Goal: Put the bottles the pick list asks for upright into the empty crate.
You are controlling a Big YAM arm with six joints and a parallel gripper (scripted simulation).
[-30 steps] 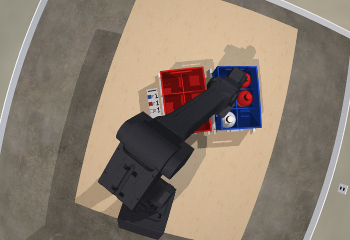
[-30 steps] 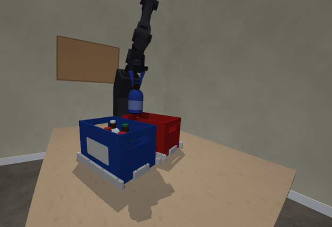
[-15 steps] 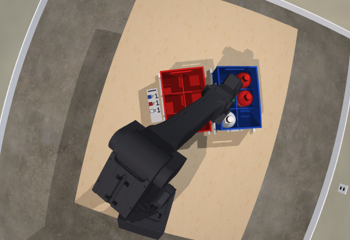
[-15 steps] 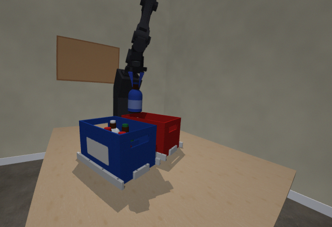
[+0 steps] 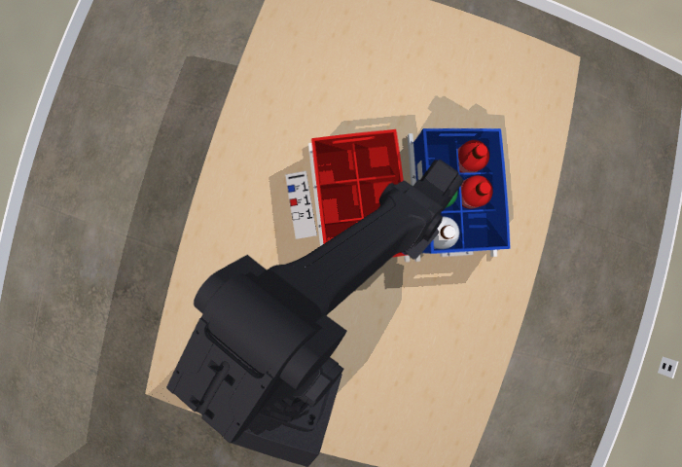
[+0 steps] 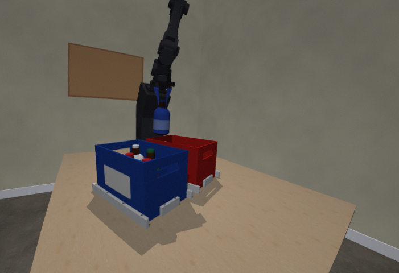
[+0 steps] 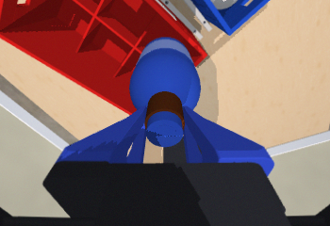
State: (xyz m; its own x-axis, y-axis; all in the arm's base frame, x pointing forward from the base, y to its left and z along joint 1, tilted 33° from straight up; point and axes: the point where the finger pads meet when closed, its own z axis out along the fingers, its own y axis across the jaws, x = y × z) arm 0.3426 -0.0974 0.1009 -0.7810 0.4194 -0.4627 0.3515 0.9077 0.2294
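My gripper [image 6: 162, 101] [image 7: 164, 112] is shut on the neck of the blue bottle [image 6: 161, 123] [image 7: 165, 75], which hangs upright above crate height. In the wrist view it overlaps the red crate [image 5: 353, 134] [image 6: 208, 144] [image 7: 64, 73]. No bottle shows in the red crate's visible compartments; the arm hides some of them. The blue crate [image 5: 505, 193] [image 6: 167, 189] [image 7: 229, 33] holds two red bottles [image 5: 472, 157] [image 5: 476, 193], a white bottle [image 5: 445, 232] and a green bottle [image 5: 451, 198], partly hidden. The pick list [image 5: 304, 228] reads blue 1, red 1, white 1.
White strips [image 5: 410, 148] [image 6: 119, 204] [image 7: 182, 21] lie along the crates' bases, some in the narrow gap between the crates. The arm [image 5: 346, 259] reaches over the red crate in the top view. A brown board [image 6: 105, 72] hangs on the wall.
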